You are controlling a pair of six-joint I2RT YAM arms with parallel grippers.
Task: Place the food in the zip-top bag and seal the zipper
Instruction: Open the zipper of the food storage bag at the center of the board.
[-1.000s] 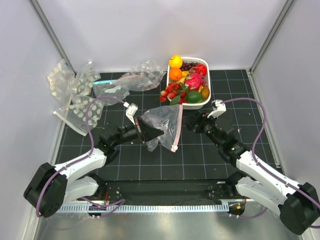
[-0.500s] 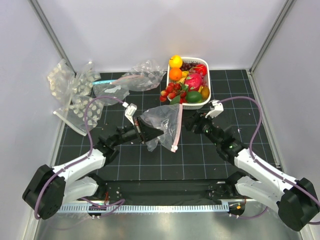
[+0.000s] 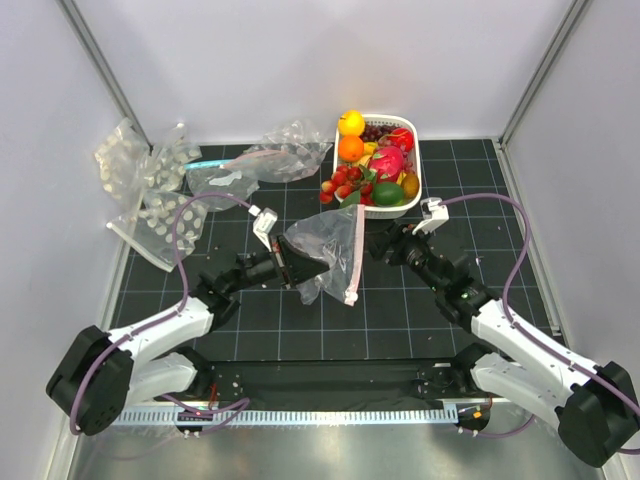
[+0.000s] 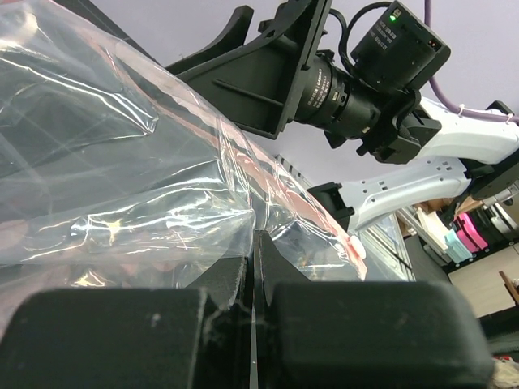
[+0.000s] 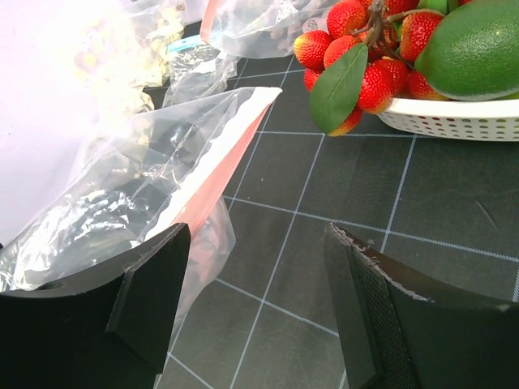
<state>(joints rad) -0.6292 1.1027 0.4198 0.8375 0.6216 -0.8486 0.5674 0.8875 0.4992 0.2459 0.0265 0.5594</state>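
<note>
My left gripper (image 3: pixel 285 265) is shut on one edge of the clear zip-top bag (image 3: pixel 325 245) and holds it up over the mat's middle. The pinkish zipper (image 3: pixel 353 262) hangs down the bag's right side. In the left wrist view the jaws (image 4: pixel 255 243) pinch the film of the bag (image 4: pixel 122 162). My right gripper (image 3: pixel 376 245) is open just right of the zipper, its fingers empty; its wrist view shows the bag (image 5: pixel 122 186) and zipper (image 5: pixel 219 174) beside its left finger. The food, red strawberries (image 3: pixel 342 183) (image 5: pixel 357 49) and a pink dragon fruit (image 3: pixel 388 161), lies in the white basket (image 3: pixel 413 150).
The basket also holds oranges (image 3: pixel 351 135), a green fruit (image 3: pixel 388 194) and dark grapes. Several dotted bags (image 3: pixel 150 190) and crumpled clear bags (image 3: pixel 270 160) lie at the back left. White walls close in on both sides.
The right gripper has edged slightly toward the bag's zipper. The left gripper keeps its hold, and the bag has shifted only a little.
</note>
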